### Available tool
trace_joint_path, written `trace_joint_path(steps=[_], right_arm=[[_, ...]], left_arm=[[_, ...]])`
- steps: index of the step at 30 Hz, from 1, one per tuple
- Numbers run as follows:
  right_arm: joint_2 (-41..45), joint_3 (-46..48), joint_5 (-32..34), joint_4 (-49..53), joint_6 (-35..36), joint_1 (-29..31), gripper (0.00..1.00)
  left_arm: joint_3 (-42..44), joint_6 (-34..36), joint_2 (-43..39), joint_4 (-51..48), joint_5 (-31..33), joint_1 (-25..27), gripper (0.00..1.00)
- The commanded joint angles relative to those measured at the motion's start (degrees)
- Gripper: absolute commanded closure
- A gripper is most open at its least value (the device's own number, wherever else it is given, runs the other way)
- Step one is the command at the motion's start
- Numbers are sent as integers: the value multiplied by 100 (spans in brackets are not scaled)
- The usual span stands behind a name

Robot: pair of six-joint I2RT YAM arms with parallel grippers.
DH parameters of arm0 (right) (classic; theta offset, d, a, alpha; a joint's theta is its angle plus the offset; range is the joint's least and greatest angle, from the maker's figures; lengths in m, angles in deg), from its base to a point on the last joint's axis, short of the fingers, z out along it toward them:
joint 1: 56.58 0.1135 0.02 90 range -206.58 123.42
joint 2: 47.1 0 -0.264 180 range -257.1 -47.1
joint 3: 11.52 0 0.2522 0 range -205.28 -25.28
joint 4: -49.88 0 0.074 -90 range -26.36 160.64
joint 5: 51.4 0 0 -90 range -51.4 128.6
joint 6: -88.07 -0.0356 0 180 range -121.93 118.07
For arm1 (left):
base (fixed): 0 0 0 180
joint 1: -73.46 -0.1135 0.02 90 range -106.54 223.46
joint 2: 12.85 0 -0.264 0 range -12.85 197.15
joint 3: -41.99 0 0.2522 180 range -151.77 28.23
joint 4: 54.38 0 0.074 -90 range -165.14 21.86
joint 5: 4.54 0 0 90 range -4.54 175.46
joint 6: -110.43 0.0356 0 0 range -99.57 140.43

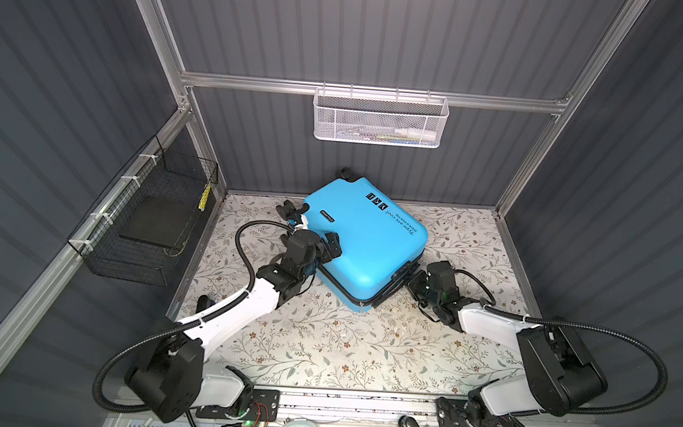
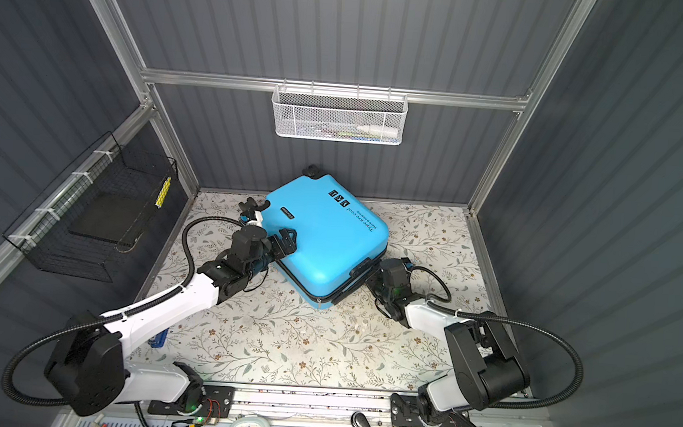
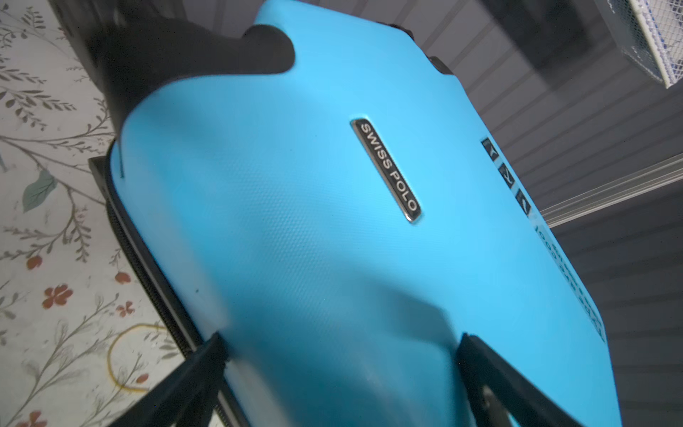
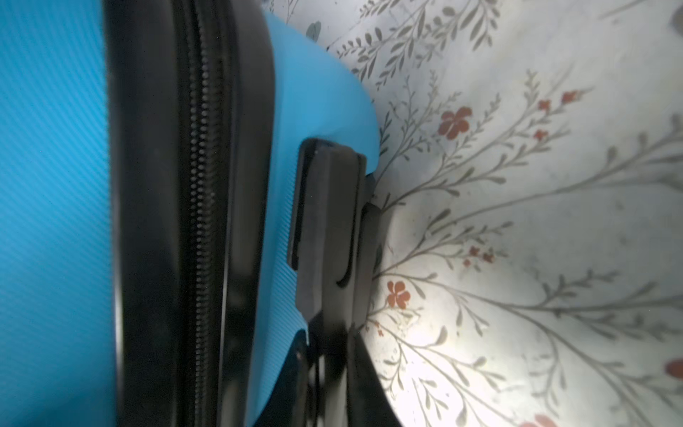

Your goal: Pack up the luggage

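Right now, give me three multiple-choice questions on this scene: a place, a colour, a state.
1. Where does the white mesh basket hang? A) back rail B) left wall C) right wall
2. What colour is the luggage shell? A) red B) bright blue C) green
3. How is the luggage? A) wide open B) upright on wheels C) closed, lying flat
Answers: 1A, hooked on the back rail; 2B, blue in every view; 3C, halves together at the zipper.
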Motion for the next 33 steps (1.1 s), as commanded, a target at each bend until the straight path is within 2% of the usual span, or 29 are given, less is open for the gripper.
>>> trace_joint_path(steps=[1,5,6,7,9,11,14,19,23,26,28,31,33], right_arm=[[96,-94,-502,142,10,486,100],[-44,-322,-479,187,11,746,100],[-74,-368,-481,179,8,793,95],[-92,-391,-481,180,10,825,88],[-102,-422,-534,187,10,837,65],[3,-401,-525,291,24,832,51],[242,-320,-678,494,43,745,40],[969,47,-1085,1031,379,435,37],[1800,-68,-1543,1889,1131,-311,37],[2160,-704,-1701,2666,1806,-986,32],[2096,-1150,-1992,2861,2094,-1442,29],[1395,-2058,-2525,2941,2343,-2053,26],[870,-2602,-2775,2756,2433,-2221,26]], left_arm=[[-392,404,691,260,-1211,-167,0],[-920,641,1157,215,-1653,-511,0],[-989,706,1173,162,-1712,-575,0],[-1029,740,1160,109,-1767,-633,0],[-1000,865,1009,-7,-1813,-715,0],[-870,956,758,-122,-1753,-783,0],[-574,980,288,-226,-1646,-918,0],[-190,1050,-519,-655,-1440,-1036,0],[172,1048,-1109,-994,-1435,-1037,0],[432,1015,-1467,-1219,-1566,-1036,0],[582,1025,-1679,-1377,-1625,-1041,0],[902,982,-1953,-1364,-1833,-1036,0],[1093,933,-2052,-1309,-1998,-1030,0]])
